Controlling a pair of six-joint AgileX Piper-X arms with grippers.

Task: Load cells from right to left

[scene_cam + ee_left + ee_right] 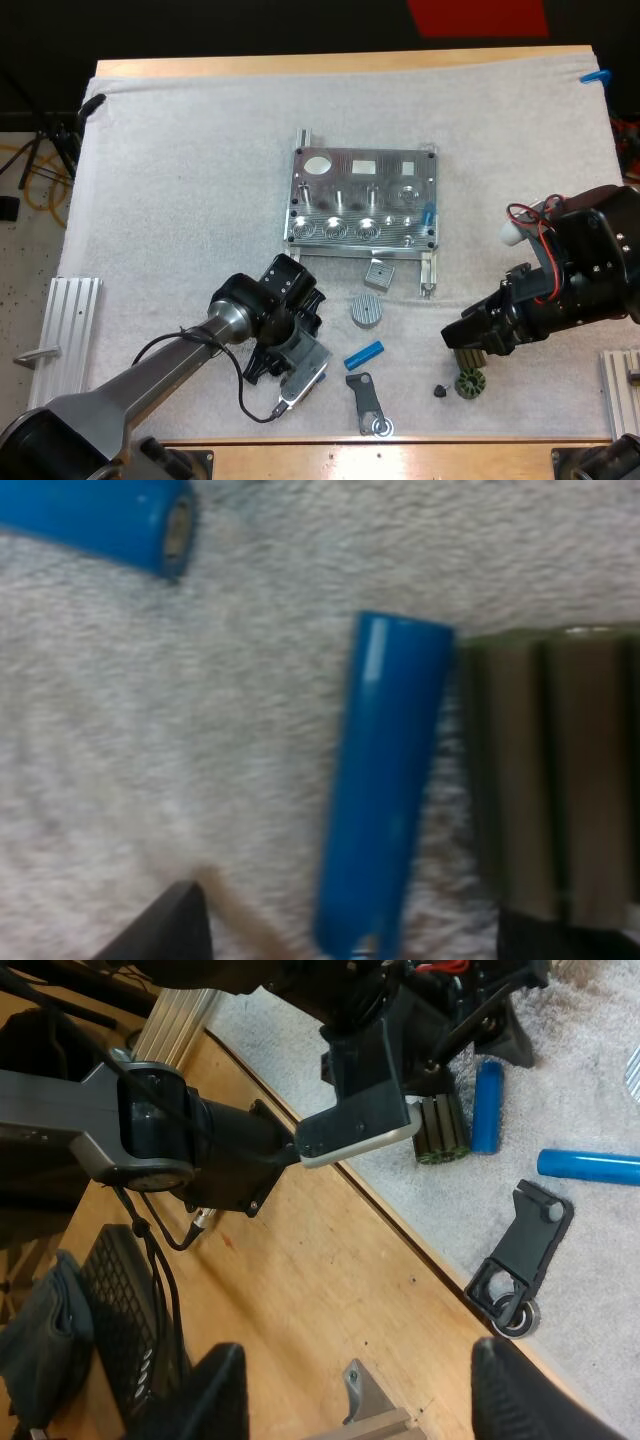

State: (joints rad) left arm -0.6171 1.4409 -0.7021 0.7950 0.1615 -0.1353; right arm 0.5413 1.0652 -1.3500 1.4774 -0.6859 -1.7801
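Observation:
The metal fixture (365, 200) sits mid-mat with one blue cell (428, 212) standing in its right end. My left gripper (290, 345) is low over the mat in front of it, open. Its fingertips (165, 930) stand apart on either side of a blue cylinder (385, 780) without touching it. That cylinder (487, 1105) lies beside an olive ribbed part (550, 770). A second blue cylinder (364, 354) lies just to the left. My right gripper (465, 338) hovers open at the mat's right front, holding nothing.
A black bracket (368, 400), a ribbed gear (468, 383) and a small black knob (440, 390) lie near the front edge. A grey ribbed disc (367, 310) and a small grey block (379, 274) sit before the fixture. Aluminium rails (70, 320) flank the mat.

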